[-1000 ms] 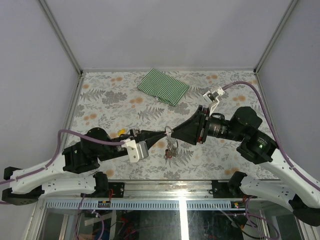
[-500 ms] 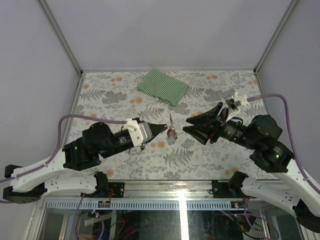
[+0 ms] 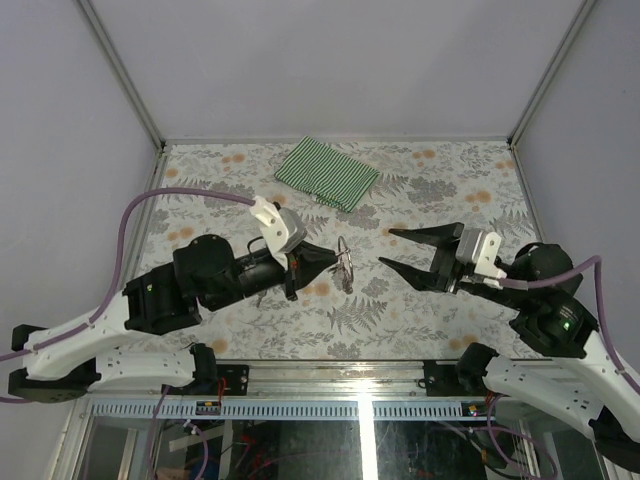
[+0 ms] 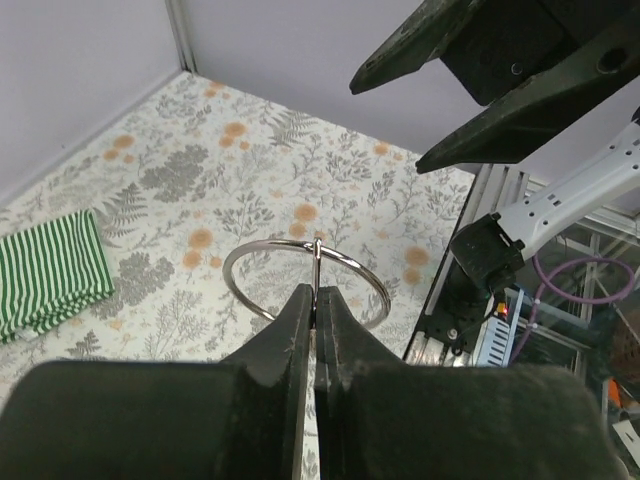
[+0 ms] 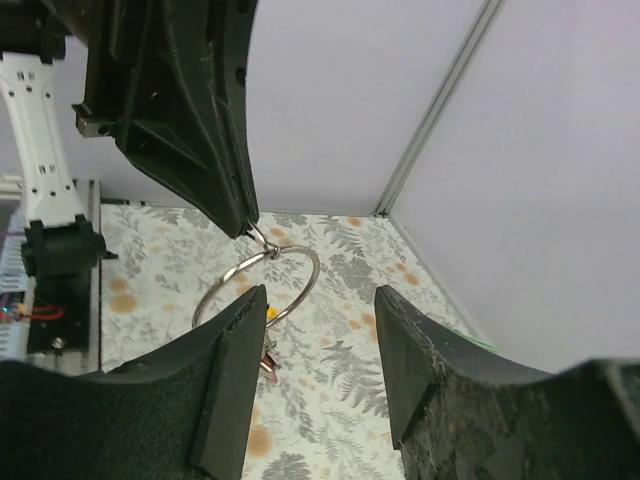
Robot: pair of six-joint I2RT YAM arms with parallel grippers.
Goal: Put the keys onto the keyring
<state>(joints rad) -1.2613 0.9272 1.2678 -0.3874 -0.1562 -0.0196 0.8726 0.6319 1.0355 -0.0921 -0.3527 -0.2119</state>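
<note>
Left claw [image 3: 331, 262] is closed tight, its two fingers pressed together on the wire of the keyring [image 3: 345, 261], which is held up off the table [image 3: 450, 170] just right of the middle of the top view. From above, the large ring is seen almost edge-on as a thin sliver. Its long axis runs up and down the frame, and its flat face is turned toward the right claw [image 3: 388, 248]. In the left wrist view the same ring is spread out as a wide, flattened oval beyond the closed fingertips, with its long axis running left to right across the frame and a second wire standing upright at the grip. The right claw is held partly open with nothing between its fingers, right of centre in the top view and apart from the ring. In the right wrist view the ring hangs from the tip of the left claw in the upper left. A yellow tag [image 5: 271, 314] and a reddish piece [image 5: 266, 367] can be made out below it, partly hidden by the near finger. Any writing on them is too small to be read. A green-and-white striped cloth [image 3: 327, 172] lies at the upper middle of the table.
</note>
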